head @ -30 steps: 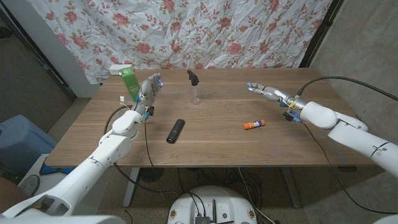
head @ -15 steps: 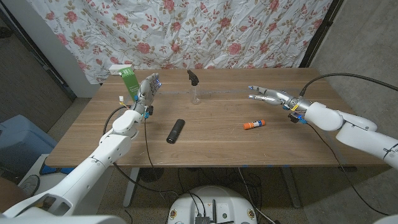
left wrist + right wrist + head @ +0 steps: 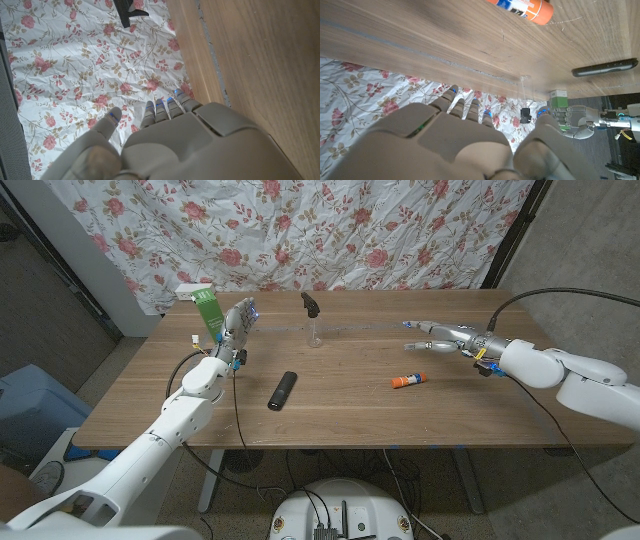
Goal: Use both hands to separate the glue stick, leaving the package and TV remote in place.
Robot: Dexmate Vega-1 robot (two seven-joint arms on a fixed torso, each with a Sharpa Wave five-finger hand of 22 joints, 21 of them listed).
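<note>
Right hand (image 3: 440, 335) empty, fingers spread, hovering just beyond the glue stick (image 3: 408, 381), not touching it. Left hand (image 3: 235, 325) empty, fingers straight and apart, raised beside the package (image 3: 206, 308); remote (image 3: 282, 390) nearer the robot than that hand.

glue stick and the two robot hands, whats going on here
Nothing is being handled yet. The glue stick lies untouched on the wooden table. The right hand hovers open above and just beyond it, fingers spread. The left hand is raised and open by the green package at the table's far left. The TV remote lies near the middle, and a small spray bottle stands farther back.
</note>
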